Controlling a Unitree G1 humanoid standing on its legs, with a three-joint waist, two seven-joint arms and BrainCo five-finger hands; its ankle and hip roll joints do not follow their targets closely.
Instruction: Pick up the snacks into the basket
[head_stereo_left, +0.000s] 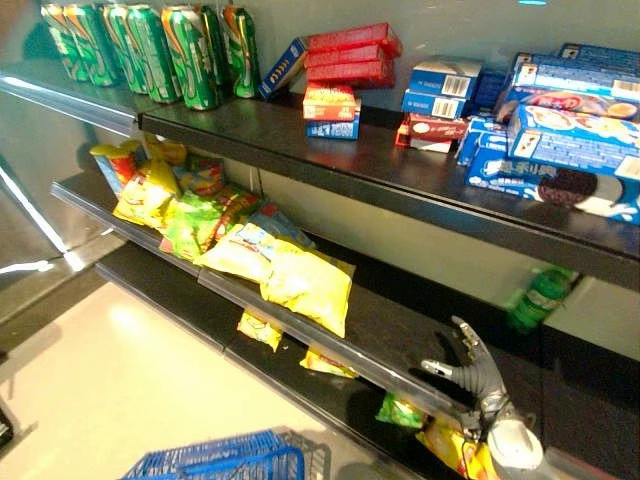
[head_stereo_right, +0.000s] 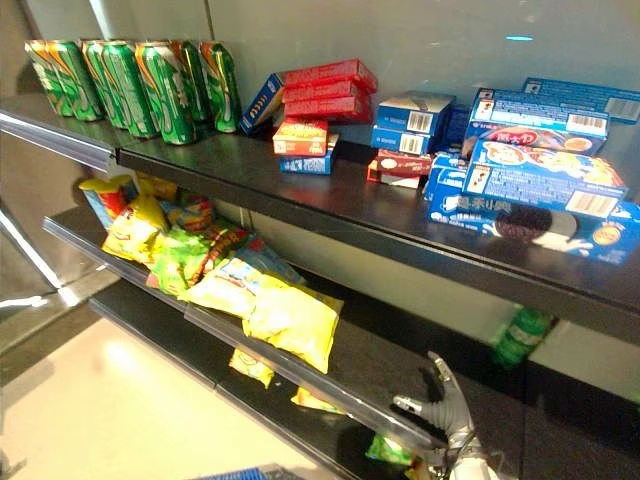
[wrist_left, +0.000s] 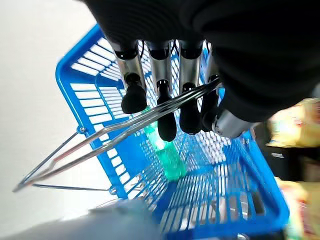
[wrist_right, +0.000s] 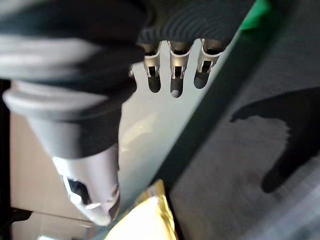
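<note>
- Blue wire basket is carried low on the robot's left, its metal handle hooked by the curled fingers of the left hand; a green bottle is already lying inside.
- Right hand is held spread and empty over the bare right part of the middle shelf.
- Yellow snack bags are piled well apart from it (further left).
- A clumsy reach could, it is judged, knock bags off the shelf lip.
</note>
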